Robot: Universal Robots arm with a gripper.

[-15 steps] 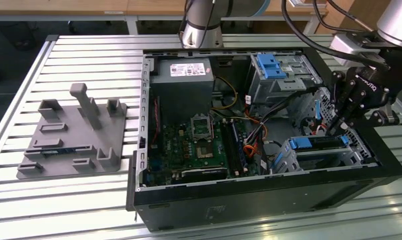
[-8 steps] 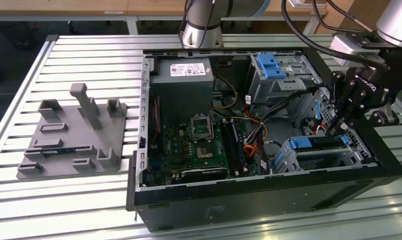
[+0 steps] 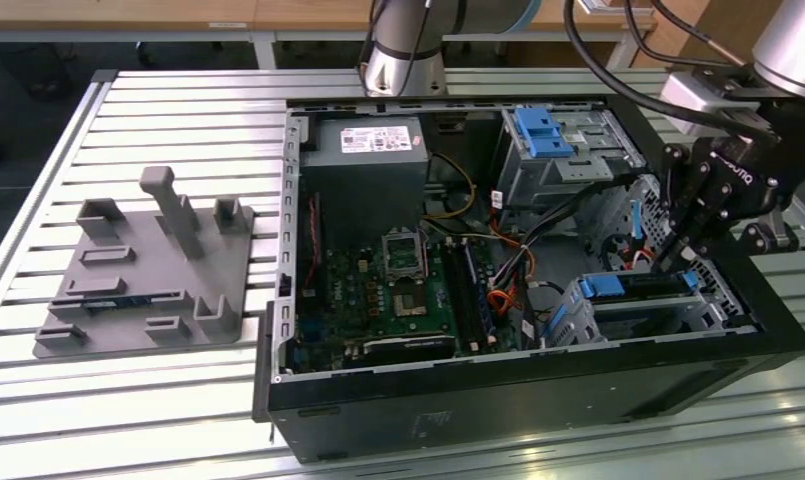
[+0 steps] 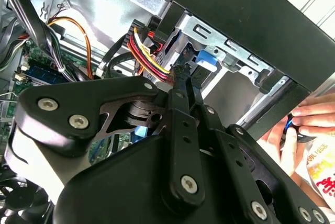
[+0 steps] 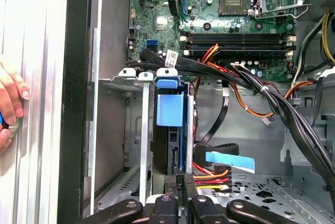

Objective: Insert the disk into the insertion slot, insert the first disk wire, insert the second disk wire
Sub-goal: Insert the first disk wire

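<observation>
- you see disk [image 5: 170,110]: bright blue frame
- insertion slot [image 5: 133,130]: grey metal
- gripper [image 5: 179,182]: black
- motherboard [image 3: 389,290]: green
- wires [image 5: 212,174]: red, yellow, orange, black
- table [image 3: 175,110]: silver, ribbed slats

Bright, even light from above; the bench [image 3: 175,110] slats shine pale with mild glare in the exterior view; the case [image 3: 509,400] interior lies in shadow, darkest under its walls; in the second wrist view the black hand [image 4: 186,75] looms dark against a washed-out corner; in the first wrist view the bench strip is overexposed.
</observation>
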